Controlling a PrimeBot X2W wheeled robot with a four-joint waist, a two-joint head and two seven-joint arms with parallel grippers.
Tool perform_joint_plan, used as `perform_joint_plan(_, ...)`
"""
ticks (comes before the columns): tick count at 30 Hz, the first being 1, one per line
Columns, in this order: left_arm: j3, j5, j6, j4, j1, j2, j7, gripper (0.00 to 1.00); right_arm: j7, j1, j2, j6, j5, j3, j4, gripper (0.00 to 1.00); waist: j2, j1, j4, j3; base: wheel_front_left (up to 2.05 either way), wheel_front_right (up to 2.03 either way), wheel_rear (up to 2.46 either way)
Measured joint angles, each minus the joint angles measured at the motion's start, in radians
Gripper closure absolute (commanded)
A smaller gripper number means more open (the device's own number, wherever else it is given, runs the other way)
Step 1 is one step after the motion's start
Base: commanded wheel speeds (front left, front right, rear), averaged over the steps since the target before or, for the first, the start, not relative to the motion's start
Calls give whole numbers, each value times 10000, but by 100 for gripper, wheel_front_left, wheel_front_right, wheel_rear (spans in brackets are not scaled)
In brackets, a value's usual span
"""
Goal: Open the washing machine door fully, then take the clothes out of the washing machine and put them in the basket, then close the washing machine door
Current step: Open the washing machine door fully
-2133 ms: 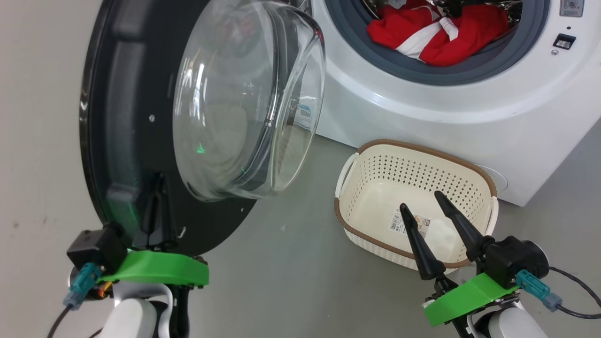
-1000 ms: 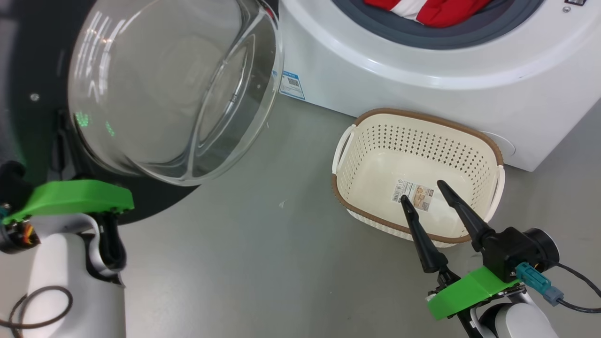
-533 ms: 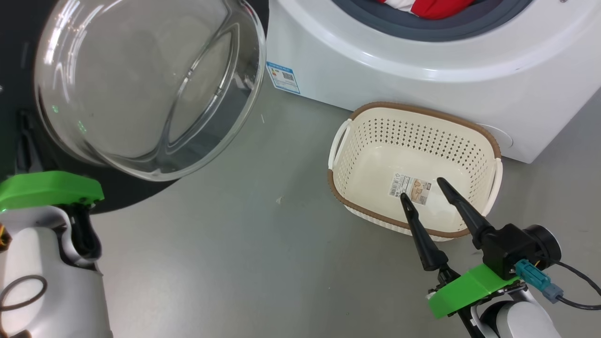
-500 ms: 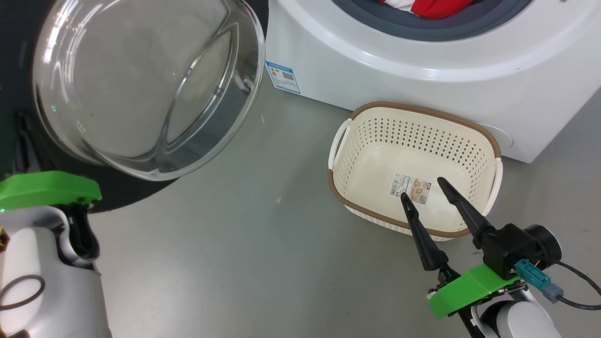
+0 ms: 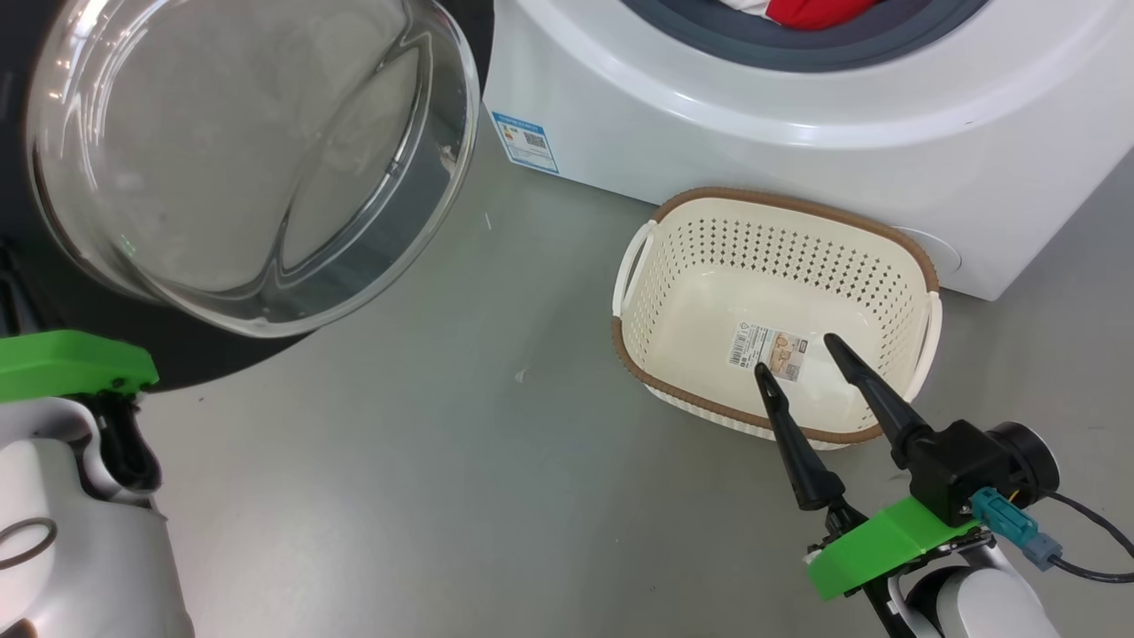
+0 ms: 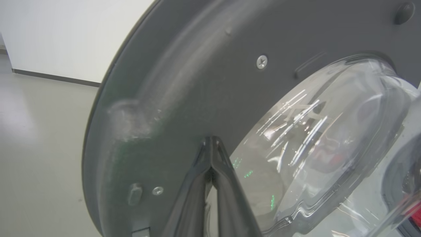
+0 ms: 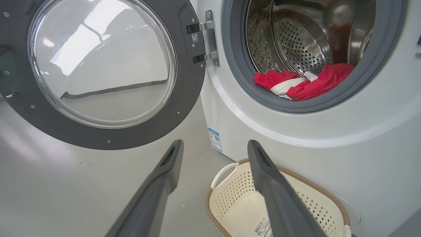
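Note:
The washing machine door (image 5: 204, 354) stands swung wide, and its clear glass bowl (image 5: 248, 159) bulges toward me at the upper left. My left gripper (image 6: 210, 141) is shut, tips against the door's (image 6: 184, 82) dark inner rim beside the glass. The clothes (image 7: 302, 84), red with white trim, lie at the front of the steel drum (image 7: 302, 42) in the washing machine (image 5: 797, 115). On the floor before it sits the basket (image 5: 780, 199), holding a barcode sticker and nothing else. My right gripper (image 5: 795, 354) hangs open over the basket's near edge, holding nothing.
Grey floor (image 5: 443, 496) spreads between the door and the basket. A blue label (image 5: 524, 142) marks the machine's lower front corner. The door hinge (image 7: 204, 42) sits left of the opening. A white wall (image 6: 65, 33) stands behind the door. A cable (image 5: 1090, 567) trails from my right wrist.
The door has swung further away from the machine, with my shut left gripper moving left along with it. The head camera has tipped down. My right gripper has stayed open over the basket.

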Motion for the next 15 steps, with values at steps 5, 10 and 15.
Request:
perform_joint_plan(5,198,311,2,79,-9,-2,0,100,0,-2,0,0,0,4,-8,0,0,0,-34,-2,0,0,0)
perform_joint_plan(10,362,414,-173,125,-9,19,0,100,-4,-3,0,0,0,4,25,0,0,0,-70,-54,0,0,0)
perform_joint_plan(15,349,577,-299,-196,47,15,0,40,-173,-3,0,0,86,-17,221,0,0,0,-124,-280,0,0,0)
